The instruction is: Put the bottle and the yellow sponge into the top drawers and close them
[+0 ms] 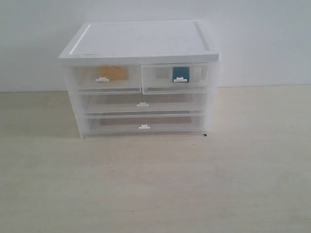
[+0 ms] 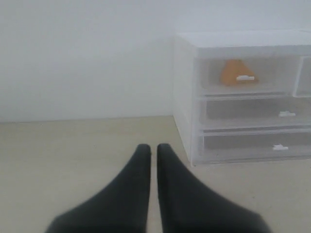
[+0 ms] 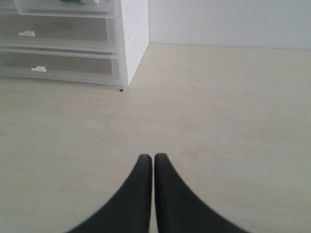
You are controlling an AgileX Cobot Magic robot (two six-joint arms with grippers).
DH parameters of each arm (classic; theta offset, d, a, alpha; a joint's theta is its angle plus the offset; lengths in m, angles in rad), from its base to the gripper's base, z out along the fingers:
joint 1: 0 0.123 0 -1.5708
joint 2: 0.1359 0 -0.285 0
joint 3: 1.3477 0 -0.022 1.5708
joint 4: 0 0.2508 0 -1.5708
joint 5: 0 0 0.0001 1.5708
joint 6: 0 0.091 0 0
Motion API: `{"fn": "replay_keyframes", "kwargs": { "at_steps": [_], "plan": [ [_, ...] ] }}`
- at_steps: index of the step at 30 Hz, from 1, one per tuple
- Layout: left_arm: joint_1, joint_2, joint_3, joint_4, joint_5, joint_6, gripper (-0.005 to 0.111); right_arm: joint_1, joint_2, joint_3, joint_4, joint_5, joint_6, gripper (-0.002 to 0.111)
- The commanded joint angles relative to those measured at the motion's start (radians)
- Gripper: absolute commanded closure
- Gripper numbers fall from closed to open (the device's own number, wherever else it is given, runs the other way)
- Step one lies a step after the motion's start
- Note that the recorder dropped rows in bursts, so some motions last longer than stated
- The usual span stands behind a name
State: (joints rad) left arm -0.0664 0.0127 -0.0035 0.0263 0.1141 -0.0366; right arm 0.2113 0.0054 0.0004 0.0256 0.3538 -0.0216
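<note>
The yellow sponge (image 1: pixel 112 73) lies inside the left top drawer (image 1: pixel 85 78) of the white-topped cabinet (image 1: pixel 141 41). The bottle (image 1: pixel 180 72) lies inside the right top drawer (image 1: pixel 200 76), whose front looks slightly forward of the left one's. Neither gripper shows in the exterior view. In the left wrist view my left gripper (image 2: pixel 153 145) is shut and empty over the table, short of the cabinet's left corner, with the sponge (image 2: pixel 233 73) behind its clear drawer front (image 2: pixel 272 74). My right gripper (image 3: pixel 153 156) is shut on nothing, well back from the cabinet's right corner (image 3: pixel 133 29).
Two full-width clear drawers (image 1: pixel 142 103) (image 1: pixel 144 125) sit pushed in below the top pair. The cabinet stands at the back of a pale wooden table (image 1: pixel 155 184), against a white wall (image 1: pixel 262 39).
</note>
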Motion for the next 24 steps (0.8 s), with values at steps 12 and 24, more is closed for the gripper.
{"fn": "replay_keyframes", "kwargs": {
  "at_steps": [12, 24],
  "plan": [
    [0.047, -0.013, 0.004, -0.009, 0.178, -0.010, 0.103, -0.002, -0.005, 0.000, -0.008, -0.006, -0.001, 0.108],
    [0.047, -0.013, 0.004, -0.012, 0.186, 0.029, 0.103, -0.002, -0.005, 0.000, -0.005, -0.011, 0.000, 0.108]
  ]
}}
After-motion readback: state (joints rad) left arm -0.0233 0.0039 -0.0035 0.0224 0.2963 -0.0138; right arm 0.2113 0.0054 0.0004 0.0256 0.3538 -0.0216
